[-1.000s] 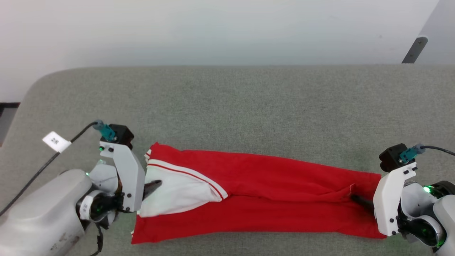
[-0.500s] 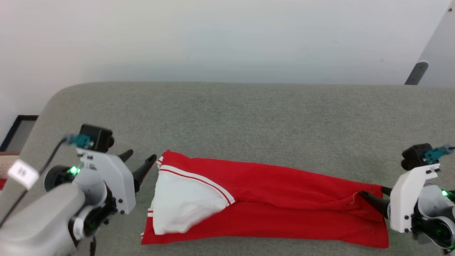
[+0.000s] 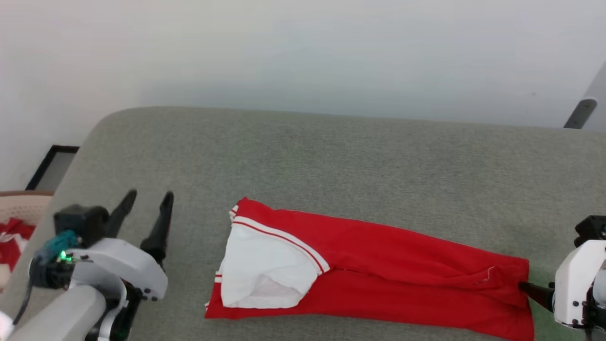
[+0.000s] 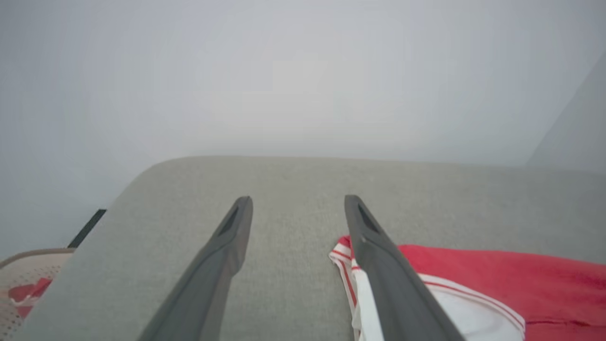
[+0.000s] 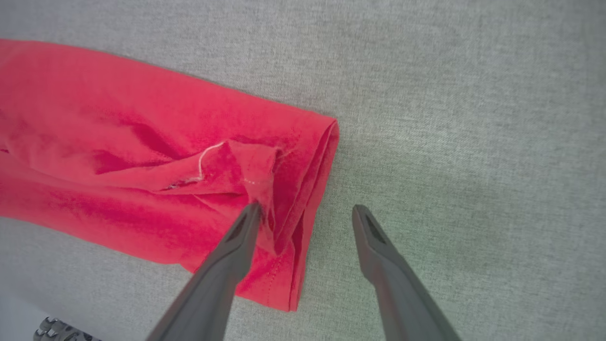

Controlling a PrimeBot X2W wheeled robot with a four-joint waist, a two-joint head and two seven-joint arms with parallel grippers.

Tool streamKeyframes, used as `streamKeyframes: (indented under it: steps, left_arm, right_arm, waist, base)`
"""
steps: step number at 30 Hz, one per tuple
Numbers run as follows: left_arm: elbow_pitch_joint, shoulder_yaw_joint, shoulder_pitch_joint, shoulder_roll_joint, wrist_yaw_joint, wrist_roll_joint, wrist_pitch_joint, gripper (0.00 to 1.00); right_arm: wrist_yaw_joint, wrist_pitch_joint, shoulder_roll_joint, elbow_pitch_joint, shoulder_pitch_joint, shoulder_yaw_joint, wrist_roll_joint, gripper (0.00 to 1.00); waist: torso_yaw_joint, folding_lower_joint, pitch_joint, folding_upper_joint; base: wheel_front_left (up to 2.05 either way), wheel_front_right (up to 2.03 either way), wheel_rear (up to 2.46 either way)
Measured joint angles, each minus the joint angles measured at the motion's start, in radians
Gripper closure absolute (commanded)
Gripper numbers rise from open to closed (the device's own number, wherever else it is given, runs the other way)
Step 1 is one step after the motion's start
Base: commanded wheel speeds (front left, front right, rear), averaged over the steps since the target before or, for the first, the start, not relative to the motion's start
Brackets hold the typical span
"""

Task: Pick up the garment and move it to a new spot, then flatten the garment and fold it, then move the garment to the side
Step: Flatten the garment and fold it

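Observation:
The garment [image 3: 388,279] lies on the grey table as a long red strip, its white sleeve with striped trim folded over the left end. My left gripper [image 3: 148,196] stands open to the left of it, apart from the cloth, fingers pointing toward the far edge. In the left wrist view the left gripper [image 4: 298,199] has bare table between its fingers and the garment [image 4: 521,284] to its right. My right gripper [image 5: 307,208] is open at the garment's [image 5: 118,142] right end. One finger lies over the red hem, the other over the table.
The grey fabric-covered table [image 3: 331,156] has a rounded far-left corner and a pale wall behind it. A beige basket [image 3: 19,222] holding red and white cloth sits off the table's left side. A grey metal post [image 3: 580,111] stands at the far right.
Both grippers have opened and let go of the garment. The left one drew away to the left, the right one backed off to the right end. The head camera has also shifted.

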Motion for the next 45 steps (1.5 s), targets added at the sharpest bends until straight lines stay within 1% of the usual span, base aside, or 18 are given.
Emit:
streamKeyframes:
  steps: [2,7,9,12,19,20,21,22,27,32,35,45]
  left_arm:
    - [-0.038,0.099,0.056,-0.035,0.007,0.076,-0.004,0.00]
    - [-0.097,0.292,0.234,-0.133,0.002,0.238,-0.003,0.00]
    - [-0.109,0.360,0.287,-0.179,-0.018,0.283,-0.003,0.00]
    - [-0.107,0.432,0.349,-0.232,-0.055,0.345,-0.003,0.00]
    - [-0.103,0.583,0.401,-0.348,-0.132,0.454,-0.003,0.00]
    - [-0.101,0.601,0.406,-0.362,-0.145,0.466,-0.003,0.00]
    - [-0.099,0.621,0.410,-0.379,-0.155,0.473,-0.003,0.00]
    - [-0.099,0.639,0.413,-0.395,-0.165,0.480,-0.003,0.00]
    - [-0.085,0.702,0.430,-0.450,-0.213,0.529,-0.003,0.00]
    - [-0.077,0.765,0.433,-0.497,-0.236,0.569,-0.003,0.00]
    - [-0.077,0.781,0.432,-0.520,-0.262,0.592,-0.003,0.00]
    - [-0.034,0.813,0.409,-0.560,-0.337,0.649,-0.003,0.00]
  right_arm:
    - [0.000,0.018,0.008,0.006,0.000,-0.026,-0.015,0.00]
    - [0.000,0.058,0.029,0.040,0.007,-0.072,-0.053,0.00]
    - [0.000,0.065,0.038,0.058,0.006,-0.086,-0.065,0.00]
    - [0.000,0.071,0.054,0.087,0.005,-0.100,-0.081,0.00]
    - [0.000,0.068,0.067,0.145,-0.024,-0.101,-0.097,0.00]
    - [-0.001,0.066,0.064,0.149,-0.028,-0.093,-0.096,0.11]
    - [-0.001,0.064,0.060,0.149,-0.029,-0.084,-0.087,0.58]
    - [-0.002,0.059,0.055,0.148,-0.030,-0.074,-0.072,1.00]
    - [0.000,0.052,0.041,0.153,-0.044,-0.042,-0.035,1.00]
    - [0.001,0.040,0.016,0.150,-0.051,-0.028,-0.006,1.00]
    - [0.002,0.020,-0.007,0.148,-0.058,-0.021,0.003,1.00]
    - [0.001,-0.042,-0.140,0.238,-0.096,-0.052,-0.022,1.00]
  waist:
    - [0.012,0.0000,0.002,0.0000]
    - [0.045,0.0000,0.010,0.0000]
    - [0.058,0.0000,0.015,0.0000]
    - [0.078,0.0000,0.022,0.0000]
    - [0.114,0.0000,0.044,0.0000]
    - [0.118,0.0000,0.048,0.0001]
    - [0.122,0.0000,0.051,0.0000]
    - [0.125,0.0000,0.054,0.0000]
    - [0.132,0.0000,0.069,0.0000]
    - [0.123,0.0000,0.077,0.0000]
    - [0.114,0.0000,0.082,0.0000]
    - [0.074,0.0000,0.095,0.0000]
  base:
    - [0.00,0.00,0.00]
    - [0.00,0.00,0.00]
    - [0.00,0.00,0.00]
    - [0.00,0.00,0.00]
    - [0.00,0.00,0.00]
    - [0.00,0.00,0.00]
    - [0.00,0.00,0.00]
    - [0.00,0.00,0.00]
    - [0.00,0.00,0.00]
    - [0.00,0.00,0.00]
    - [0.00,0.00,0.00]
    - [0.00,0.00,0.00]
